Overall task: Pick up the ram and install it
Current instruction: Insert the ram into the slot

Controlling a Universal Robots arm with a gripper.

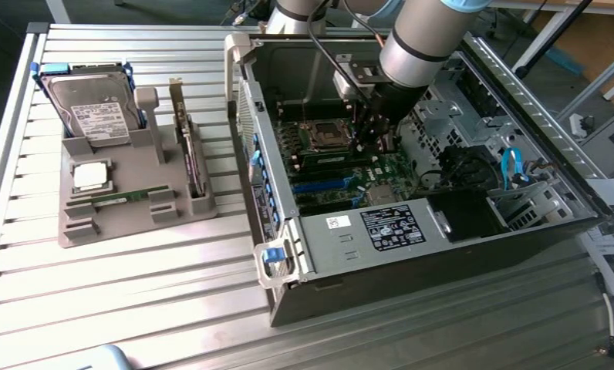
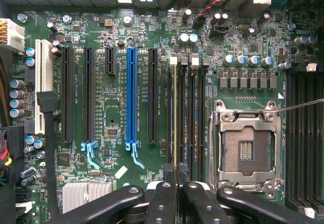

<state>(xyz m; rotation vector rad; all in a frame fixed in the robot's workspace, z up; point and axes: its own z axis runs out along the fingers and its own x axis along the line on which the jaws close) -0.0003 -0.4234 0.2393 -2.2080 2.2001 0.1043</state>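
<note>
Pincer (image 2: 177, 183) black fingers closed on the ram (image 2: 175, 118), seen edge-on as a thin yellowish strip; ram runs along a memory slot (image 2: 183, 107) just beside the empty CPU socket (image 2: 246, 150) on the green motherboard (image 2: 116, 97); cannot tell if it is seated; blue slot (image 2: 131, 95) sits further off; in the exterior view the arm (image 1: 426, 38) reaches down into the open computer case (image 1: 410, 262) on the slatted bench (image 1: 132, 308); grey holder (image 1: 81, 231) at the exterior view's left carries a hard drive (image 1: 96, 112) and another green stick (image 1: 124, 197).
</note>
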